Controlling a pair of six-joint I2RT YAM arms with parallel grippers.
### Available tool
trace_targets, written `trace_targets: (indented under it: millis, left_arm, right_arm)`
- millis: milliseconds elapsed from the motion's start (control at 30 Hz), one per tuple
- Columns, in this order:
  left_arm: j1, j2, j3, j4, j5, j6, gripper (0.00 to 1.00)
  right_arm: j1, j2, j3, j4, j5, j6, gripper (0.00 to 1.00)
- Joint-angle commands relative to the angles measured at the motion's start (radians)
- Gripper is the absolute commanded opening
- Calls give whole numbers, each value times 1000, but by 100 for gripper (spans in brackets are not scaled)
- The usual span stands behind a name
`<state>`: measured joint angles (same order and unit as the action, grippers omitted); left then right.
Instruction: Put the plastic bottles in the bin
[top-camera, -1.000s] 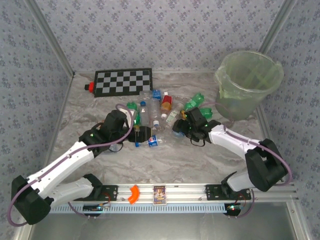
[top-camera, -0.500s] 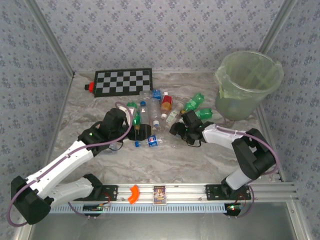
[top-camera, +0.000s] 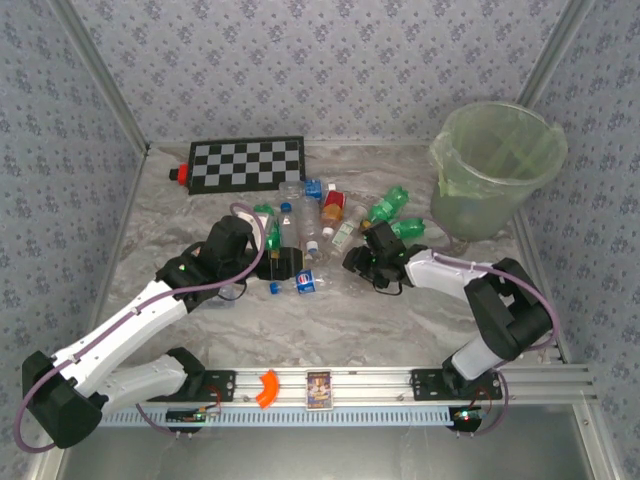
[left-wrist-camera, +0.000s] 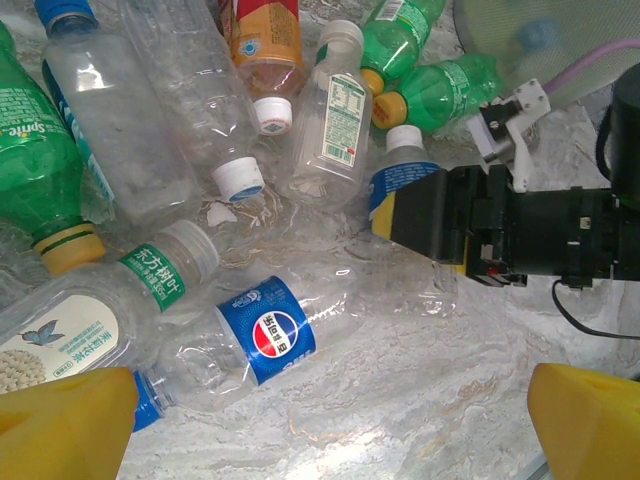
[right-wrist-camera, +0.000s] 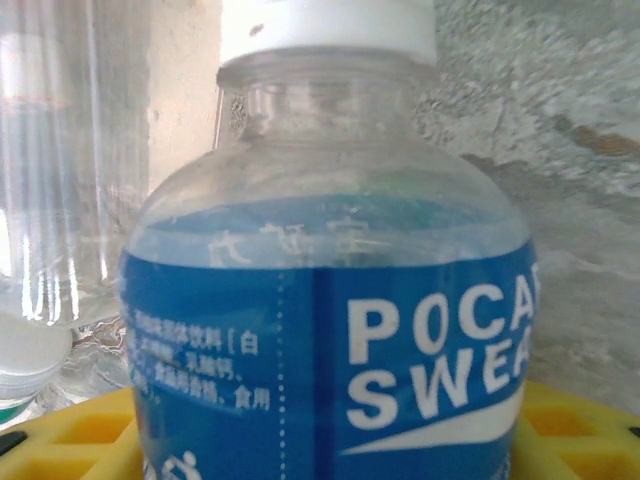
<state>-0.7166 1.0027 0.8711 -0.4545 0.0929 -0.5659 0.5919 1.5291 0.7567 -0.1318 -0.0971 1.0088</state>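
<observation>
Several plastic bottles (top-camera: 320, 215) lie in a heap at mid-table: clear ones, green ones and an orange-brown one (left-wrist-camera: 262, 45). My left gripper (top-camera: 285, 262) hangs open over the heap's near edge. Its yellow fingertips (left-wrist-camera: 60, 425) frame a clear bottle with a blue Pepsi label (left-wrist-camera: 265, 335) lying on its side. My right gripper (top-camera: 358, 260) is at the heap's right side, closing on a clear bottle with a blue label and white cap (right-wrist-camera: 330, 300); the yellow pads (right-wrist-camera: 70, 435) are on either side of it. The pale-green bin (top-camera: 470, 190) stands at the far right.
A black-and-white checkerboard (top-camera: 247, 163) with a small red block (top-camera: 178, 173) at its left end lies at the back. Patterned walls close the table on three sides. The rail at the near edge carries an orange piece (top-camera: 267, 388).
My right arm moved down at the heap and its jaws closed partway on the blue-labelled bottle. The left arm barely shifted and stayed open.
</observation>
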Motion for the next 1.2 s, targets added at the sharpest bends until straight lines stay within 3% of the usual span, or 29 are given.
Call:
trace_targets:
  millis: [0, 300, 667, 900, 1167]
  left_arm:
    - [-8, -27, 16, -11, -26, 1, 100]
    - [-9, -39, 29, 8, -60, -7, 100]
    - [-10, -100, 27, 38, -77, -18, 100]
    - [-8, -188, 31, 60, -206, -40, 100]
    - [-9, -248, 79, 52, -301, -30, 100]
  right_arm:
    - [11, -79, -3, -63, 62, -29, 59]
    - [70, -280, 49, -229, 263, -121, 61]
    - [136, -433, 188, -311, 483, -370, 60]
    - [143, -498, 297, -288, 543, -575, 59]
    - [135, -437, 524, -292, 529, -688, 59]
